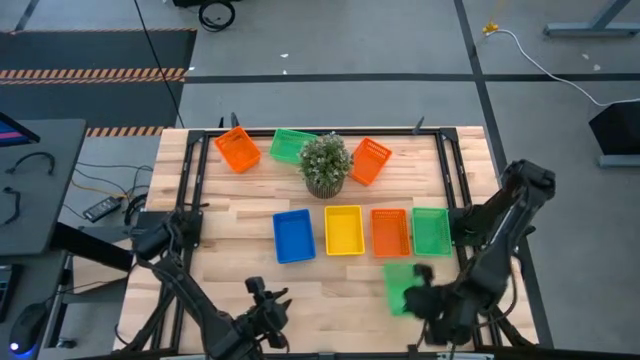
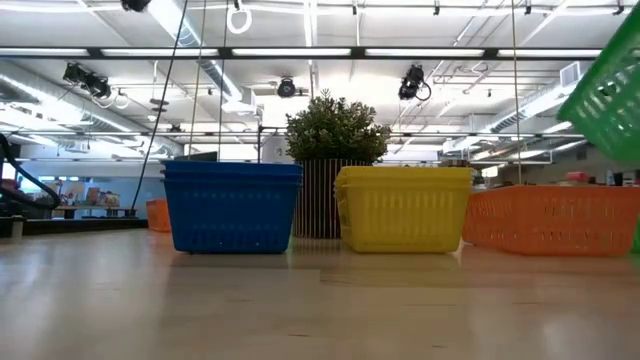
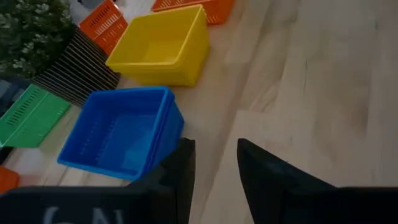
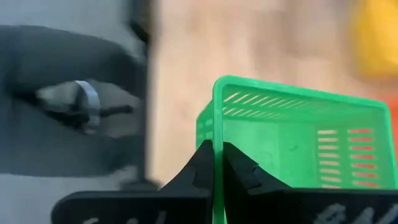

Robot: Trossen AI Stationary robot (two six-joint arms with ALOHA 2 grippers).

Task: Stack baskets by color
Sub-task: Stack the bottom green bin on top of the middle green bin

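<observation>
Wooden tabletop (image 1: 240,230) from above: blue basket (image 1: 293,236), yellow basket (image 1: 343,229), orange basket (image 1: 390,231) and green basket (image 1: 431,229) in a row. Right gripper (image 1: 420,290) pinches a lifted green basket (image 1: 399,284); its wrist view shows fingers (image 4: 202,168) clamping the rim. Left gripper (image 3: 214,174) hangs parted, empty.

Wooden table (image 1: 240,215), coloured baskets (image 1: 343,229), potted plant (image 1: 326,164)
</observation>
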